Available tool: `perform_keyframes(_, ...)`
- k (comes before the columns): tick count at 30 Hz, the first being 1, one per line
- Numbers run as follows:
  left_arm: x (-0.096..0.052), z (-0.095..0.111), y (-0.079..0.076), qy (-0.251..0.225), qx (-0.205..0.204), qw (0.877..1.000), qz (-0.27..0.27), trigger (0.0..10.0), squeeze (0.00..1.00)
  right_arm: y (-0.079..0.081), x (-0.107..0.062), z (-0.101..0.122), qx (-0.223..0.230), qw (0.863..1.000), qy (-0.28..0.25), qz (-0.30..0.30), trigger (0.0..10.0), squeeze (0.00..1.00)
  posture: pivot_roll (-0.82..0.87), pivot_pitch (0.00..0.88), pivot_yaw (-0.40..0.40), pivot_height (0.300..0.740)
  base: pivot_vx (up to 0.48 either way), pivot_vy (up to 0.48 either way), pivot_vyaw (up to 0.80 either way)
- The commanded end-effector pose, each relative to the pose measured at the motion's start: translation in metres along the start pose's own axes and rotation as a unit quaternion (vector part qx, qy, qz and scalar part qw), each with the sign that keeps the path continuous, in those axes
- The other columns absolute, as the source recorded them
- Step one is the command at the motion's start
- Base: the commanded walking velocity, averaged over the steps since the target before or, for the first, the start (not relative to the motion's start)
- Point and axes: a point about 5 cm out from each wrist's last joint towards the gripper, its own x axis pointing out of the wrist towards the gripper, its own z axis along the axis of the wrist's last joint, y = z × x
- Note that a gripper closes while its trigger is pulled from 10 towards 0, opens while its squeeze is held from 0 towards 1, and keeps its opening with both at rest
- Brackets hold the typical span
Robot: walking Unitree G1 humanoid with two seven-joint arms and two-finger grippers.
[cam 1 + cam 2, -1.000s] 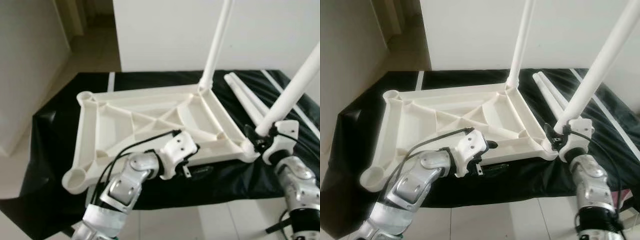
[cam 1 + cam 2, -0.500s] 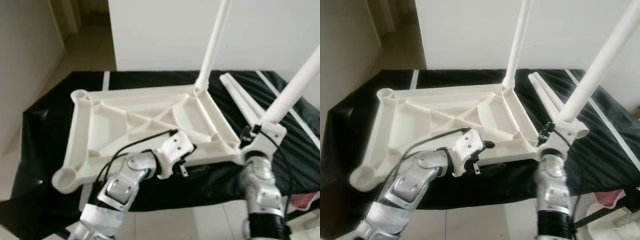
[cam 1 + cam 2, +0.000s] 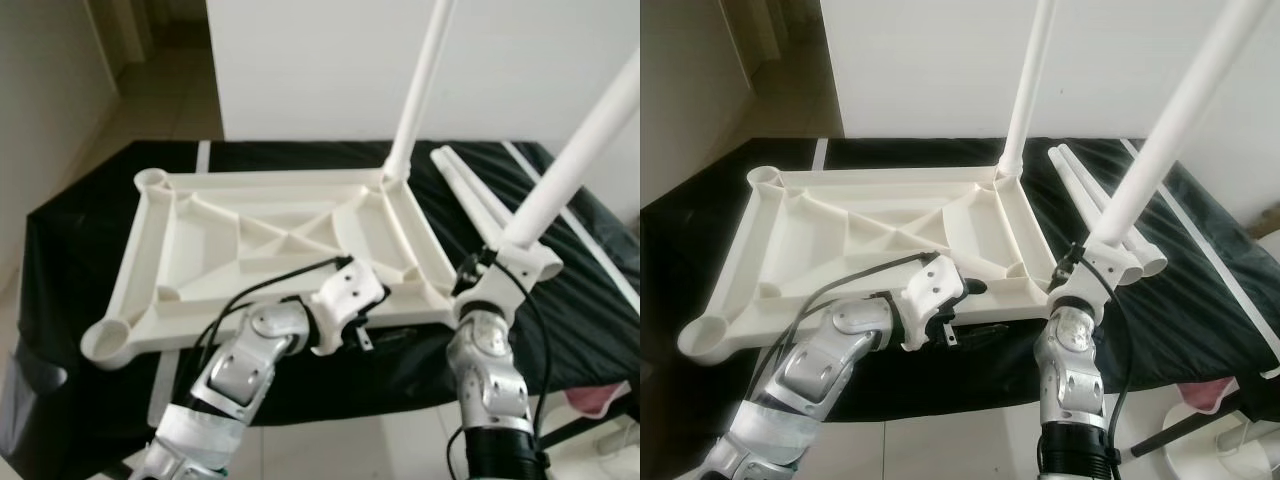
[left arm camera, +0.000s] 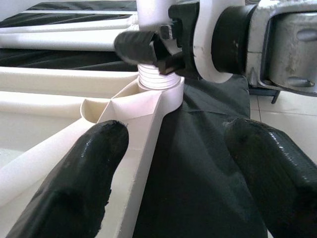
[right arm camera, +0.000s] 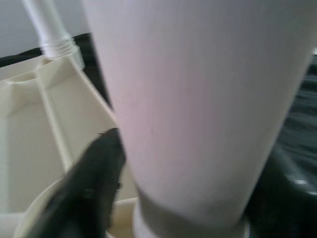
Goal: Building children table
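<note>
I see the white tabletop (image 3: 270, 240) lying upside down on the black-covered bench (image 3: 80, 215), my right tool (image 4: 163, 52) clamped around the near leg (image 3: 575, 155) at its corner socket, and my left tool (image 3: 362, 332) spread open, empty, straddling the near rim.

Silver jointed arms, white wrist housings, black cables; left claw (image 4: 178, 163) fingers thick, black, rounded.

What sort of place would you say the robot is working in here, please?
Probably a room in a home: pale floor tiles, a plain white wall and a hallway behind. A black sheet carries the upturned white tabletop, whose leg the right pincer grips.
</note>
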Motion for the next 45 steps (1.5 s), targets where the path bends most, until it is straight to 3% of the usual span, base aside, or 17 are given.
perform_keyframes(1,0.000,-0.003,0.003,0.006,-0.006,1.000,0.018,10.0,0.00,0.005,-0.002,-0.002,-0.002,0.999,0.003,0.035,10.0,1.00,0.02,0.000,-0.023,0.740,0.000,0.000,0.00)
perform_keyframes(5,0.000,-0.003,0.003,0.007,-0.006,1.000,0.019,10.0,0.00,-0.008,0.004,0.005,-0.023,0.999,-0.011,0.048,10.0,1.00,0.03,0.000,-0.024,0.740,0.000,0.000,0.00)
perform_keyframes(6,0.000,-0.003,0.003,0.007,-0.006,1.000,0.019,10.0,0.00,-0.011,0.006,0.007,-0.028,0.998,-0.012,0.060,10.0,0.92,0.02,0.000,-0.024,0.740,0.000,0.000,0.00)
perform_keyframes(7,0.000,-0.003,0.003,0.007,-0.006,1.000,0.019,10.0,0.00,-0.013,0.008,0.008,-0.033,0.997,-0.012,0.075,10.0,0.36,0.02,0.000,-0.023,0.740,0.000,0.000,0.00)
perform_keyframes(8,0.000,-0.003,0.003,0.007,-0.006,1.000,0.019,10.0,0.00,-0.015,0.010,0.009,-0.040,0.995,-0.014,0.088,10.0,0.00,0.02,0.000,-0.022,0.740,0.000,0.000,0.00)
perform_keyframes(17,0.002,-0.003,0.001,0.008,-0.004,1.000,0.016,10.0,0.00,-0.029,0.020,0.019,-0.079,0.982,-0.023,0.170,10.0,0.00,0.03,0.000,-0.019,0.740,0.000,0.000,0.00)
perform_keyframes(18,0.003,-0.003,-0.001,0.009,-0.003,1.000,0.012,10.0,0.00,-0.032,0.022,0.020,-0.089,0.975,-0.018,0.204,10.0,0.00,0.03,0.000,-0.019,0.740,0.000,0.000,0.00)
perform_keyframes(19,0.007,-0.008,-0.009,0.014,-0.007,1.000,0.002,10.0,0.00,-0.040,0.022,0.020,-0.128,0.953,-0.012,0.274,10.0,0.00,0.03,0.000,-0.020,0.740,0.000,0.000,0.00)
perform_keyframes(22,0.008,-0.009,-0.011,0.016,-0.007,1.000,-0.002,10.0,0.00,-0.041,0.021,0.019,-0.141,0.946,-0.010,0.293,10.0,0.00,0.03,0.000,-0.020,0.740,0.000,0.000,0.00)
perform_keyframes(29,0.011,-0.008,-0.015,0.013,-0.010,1.000,-0.009,10.0,0.00,-0.056,0.022,0.025,-0.183,0.909,0.008,0.374,10.0,0.00,0.03,0.000,-0.016,0.740,0.000,0.000,0.00)
perform_keyframes(30,0.011,-0.007,-0.015,0.012,-0.010,1.000,-0.008,10.0,0.00,-0.058,0.025,0.027,-0.188,0.906,0.012,0.379,7.1,0.00,0.03,0.000,-0.014,0.740,0.000,0.000,0.00)
perform_keyframes(31,0.012,-0.007,-0.014,0.012,-0.010,1.000,-0.008,10.0,0.00,-0.061,0.026,0.028,-0.192,0.903,0.017,0.383,3.1,0.00,0.03,0.000,-0.015,0.740,0.000,0.000,0.00)
perform_keyframes(33,0.012,-0.006,-0.013,0.011,-0.010,1.000,-0.007,10.0,0.00,-0.063,0.028,0.027,-0.198,0.900,0.023,0.387,3.1,0.00,0.03,0.000,-0.015,0.740,0.000,0.000,0.00)
perform_keyframes(34,0.012,-0.006,-0.013,0.011,-0.010,1.000,-0.006,10.0,0.00,-0.067,0.030,0.026,-0.205,0.897,0.029,0.390,1.5,0.00,0.03,0.000,-0.013,0.740,0.000,0.000,0.00)
perform_keyframes(35,0.012,-0.006,-0.013,0.011,-0.010,1.000,-0.006,10.0,0.00,-0.067,0.030,0.026,-0.205,0.897,0.029,0.390,1.5,0.00,0.03,0.000,-0.013,0.740,0.000,0.000,0.00)
perform_keyframes(36,0.011,-0.006,-0.013,0.012,-0.010,1.000,-0.006,10.0,0.00,-0.071,0.032,0.025,-0.210,0.897,0.035,0.388,0.0,0.00,0.03,0.000,-0.013,0.740,0.000,0.000,0.00)
perform_keyframes(45,0.011,-0.006,-0.017,0.011,-0.012,1.000,-0.008,10.0,0.00,-0.082,0.031,0.015,-0.206,0.895,0.056,0.391,0.0,0.00,0.03,0.000,-0.010,0.740,0.000,0.000,0.00)
